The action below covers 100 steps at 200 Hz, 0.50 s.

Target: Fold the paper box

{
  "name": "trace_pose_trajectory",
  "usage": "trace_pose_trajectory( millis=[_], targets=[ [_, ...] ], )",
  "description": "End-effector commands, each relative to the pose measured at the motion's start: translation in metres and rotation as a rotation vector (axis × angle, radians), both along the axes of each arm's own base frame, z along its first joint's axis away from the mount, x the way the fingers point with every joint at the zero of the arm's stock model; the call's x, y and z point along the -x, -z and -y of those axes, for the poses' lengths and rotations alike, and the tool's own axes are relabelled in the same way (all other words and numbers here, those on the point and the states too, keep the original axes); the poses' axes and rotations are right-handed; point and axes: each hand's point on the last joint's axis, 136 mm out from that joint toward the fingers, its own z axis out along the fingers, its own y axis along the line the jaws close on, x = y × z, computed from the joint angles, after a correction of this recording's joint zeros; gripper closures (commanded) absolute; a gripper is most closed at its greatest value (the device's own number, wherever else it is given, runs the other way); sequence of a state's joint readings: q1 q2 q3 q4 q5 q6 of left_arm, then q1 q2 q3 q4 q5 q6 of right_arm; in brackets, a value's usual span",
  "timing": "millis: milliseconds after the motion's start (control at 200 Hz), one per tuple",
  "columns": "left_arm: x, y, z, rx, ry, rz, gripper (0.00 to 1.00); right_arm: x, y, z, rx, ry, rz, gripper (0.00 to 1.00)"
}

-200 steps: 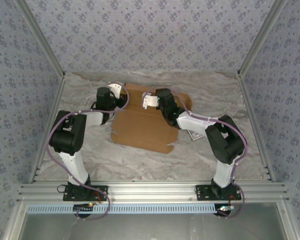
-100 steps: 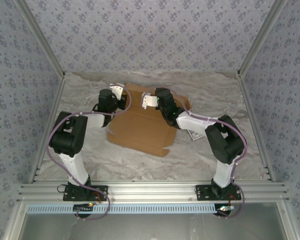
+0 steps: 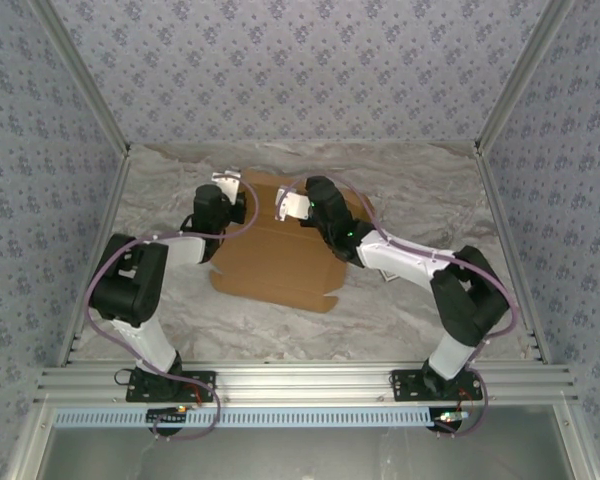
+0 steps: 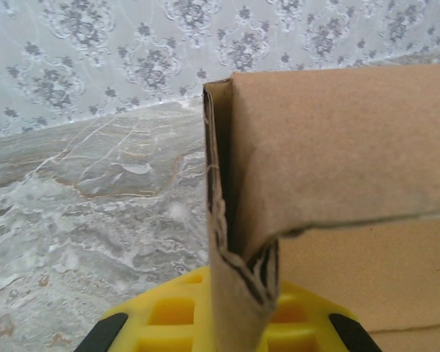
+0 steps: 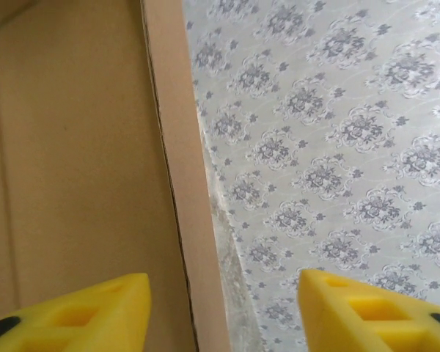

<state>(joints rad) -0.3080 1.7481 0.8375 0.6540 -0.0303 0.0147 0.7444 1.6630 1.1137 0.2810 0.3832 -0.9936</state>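
The paper box (image 3: 275, 262) lay on the worktop (image 3: 410, 310) between the arms. The left jaws pinched a raised flap; the right jaws stood spread. Light, stiff card, probably best gripped by flap edges.

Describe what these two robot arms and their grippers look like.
The left arm and right arm have black joints and white links, each with a looping lilac cable. The left gripper and right gripper are white, with yellow latticed fingers.
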Motion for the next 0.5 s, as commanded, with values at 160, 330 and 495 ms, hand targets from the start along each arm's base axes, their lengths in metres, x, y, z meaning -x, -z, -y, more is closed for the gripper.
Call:
trace_pose_trajectory(
  millis=[160, 330, 495],
  targets=[
    [0.003, -0.024, -0.016, 0.037, -0.102, 0.046, 1.0, 0.042, -0.023, 0.036, -0.432, 0.123, -0.276, 0.36],
    [0.005, -0.025, -0.016, 0.059, -0.105, 0.045, 1.0, 0.039, -0.027, 0.064, -0.729, 0.243, -0.546, 0.27],
    [0.005, -0.024, -0.016, 0.061, -0.104, 0.04, 1.0, 0.017, -0.027, 0.078, -0.867, 0.392, -0.651, 0.27]
  ],
)
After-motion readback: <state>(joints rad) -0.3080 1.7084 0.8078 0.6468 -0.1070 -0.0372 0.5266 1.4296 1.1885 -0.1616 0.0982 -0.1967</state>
